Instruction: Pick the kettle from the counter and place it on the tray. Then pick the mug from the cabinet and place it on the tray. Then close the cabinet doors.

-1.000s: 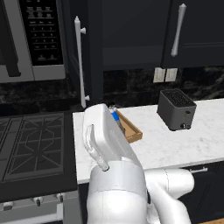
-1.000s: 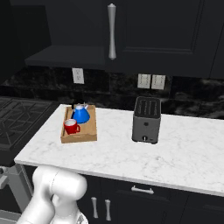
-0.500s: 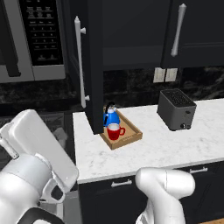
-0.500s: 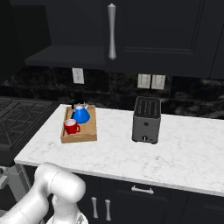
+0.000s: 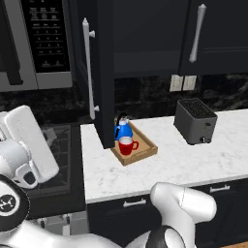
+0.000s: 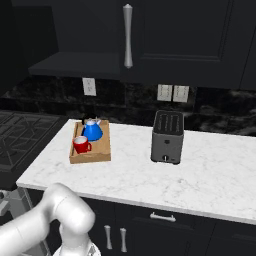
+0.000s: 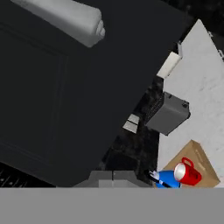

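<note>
One cabinet point(image 5: 145, 34) up at 12 o'clock over the surface point(image 5: 193, 160), two cabinet doors counted: left cabinet door point(image 5: 101, 72) swung out edge-on toward the camera, right cabinet door point(image 5: 218, 34) flat shut. The open one is the job left; judged a stiff hinged panel, light to swing, best pushed on its flat face near the free edge or hooked by its long silver bar handle point(image 5: 88, 68), which looks smooth and could slip. One dark grey toaster point(image 6: 166, 136) at 3 o'clock of the tray point(image 6: 90, 150). One tray, wooden, sitting on the surface at 9 o'clock in the right base view. On it one blue kettle point(image 6: 92, 130) and one red mug point(image 6: 80, 145), mug just in front of kettle, touching or nearly so. Claw is closed on nothing; hand view looks across a black door panel and its handle.
</note>
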Robot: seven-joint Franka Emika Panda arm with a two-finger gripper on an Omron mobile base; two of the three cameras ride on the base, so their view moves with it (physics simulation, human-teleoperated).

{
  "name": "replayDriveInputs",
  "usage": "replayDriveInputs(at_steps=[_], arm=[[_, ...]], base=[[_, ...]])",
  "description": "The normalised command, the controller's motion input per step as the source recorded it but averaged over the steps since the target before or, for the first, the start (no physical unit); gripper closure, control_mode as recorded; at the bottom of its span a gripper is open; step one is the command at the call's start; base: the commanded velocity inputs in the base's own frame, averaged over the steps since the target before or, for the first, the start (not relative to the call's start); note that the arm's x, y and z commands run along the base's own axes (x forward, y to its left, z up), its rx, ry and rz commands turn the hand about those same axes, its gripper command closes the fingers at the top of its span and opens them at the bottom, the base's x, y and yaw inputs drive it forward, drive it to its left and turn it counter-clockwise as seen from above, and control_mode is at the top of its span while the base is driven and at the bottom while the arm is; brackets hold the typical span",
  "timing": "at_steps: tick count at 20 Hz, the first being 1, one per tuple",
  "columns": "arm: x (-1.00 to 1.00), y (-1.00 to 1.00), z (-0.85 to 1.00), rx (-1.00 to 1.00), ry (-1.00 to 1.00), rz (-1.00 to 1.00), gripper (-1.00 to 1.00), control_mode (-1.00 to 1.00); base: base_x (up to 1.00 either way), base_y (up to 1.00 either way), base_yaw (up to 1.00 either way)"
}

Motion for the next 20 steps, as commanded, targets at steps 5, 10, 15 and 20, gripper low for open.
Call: replayDriveInputs(at_steps=[5, 10, 15, 20], arm=[[1.0, 0.04, 0.0, 0.0, 0.04, -0.1, 1.0, -1.0], [1.0, 0.0, -0.02, 0.0, 0.0, -0.1, 1.0, -1.0], [0.14, -0.43, 0.0, -0.02, -0.04, 0.0, 1.0, -1.0], [-0.23, -0.97, 0.13, 0.07, -0.27, -0.01, 1.0, -1.0]], base=[[0.0, 0.0, 0.0], [0.0, 0.0, 0.0], [0.0, 0.0, 0.0], [0.0, 0.0, 0.0]])
